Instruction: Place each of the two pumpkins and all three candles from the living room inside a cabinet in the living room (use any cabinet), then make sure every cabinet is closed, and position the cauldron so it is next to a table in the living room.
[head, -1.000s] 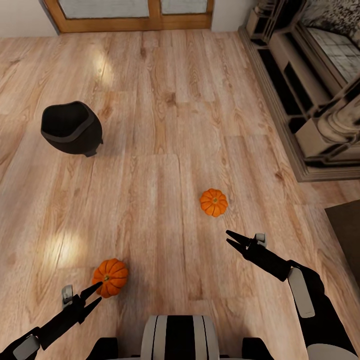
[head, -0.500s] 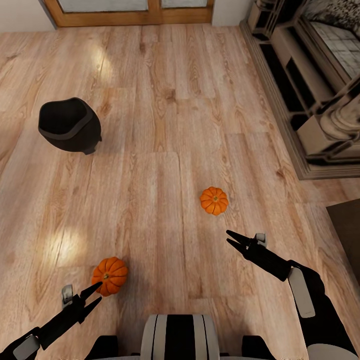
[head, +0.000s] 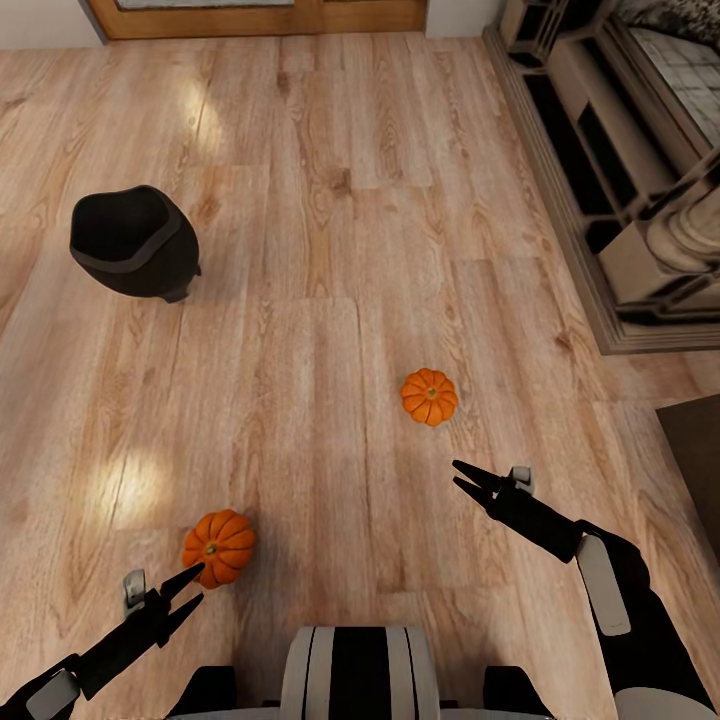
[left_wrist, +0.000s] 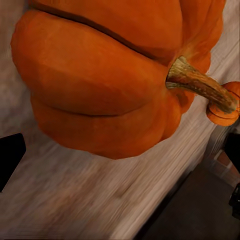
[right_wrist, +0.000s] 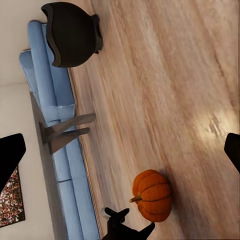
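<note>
Two pumpkins rest on the light wood-plank floor (head: 330, 260). The near pumpkin (head: 219, 547) lies at the near left, just beyond the tips of the left gripper (head: 190, 589), whose jaws stand spread with nothing between them; whether the upper tip touches the pumpkin cannot be told. In the left wrist view this pumpkin (left_wrist: 105, 75) appears very close, its tan stem (left_wrist: 200, 86) pointing sideways. The far pumpkin (head: 429, 397) lies right of centre, near but apart from the right gripper (head: 468, 478), whose jaws are also spread and empty. The black cauldron (head: 130, 243) stands upright on the floor at the far left, well apart from both pumpkins. The right wrist view shows the cauldron (right_wrist: 72, 32) beside a blue sofa (right_wrist: 50, 105). A fireplace surround (head: 620, 170) occupies the far right. No legible writing, label or brand is visible.
</note>
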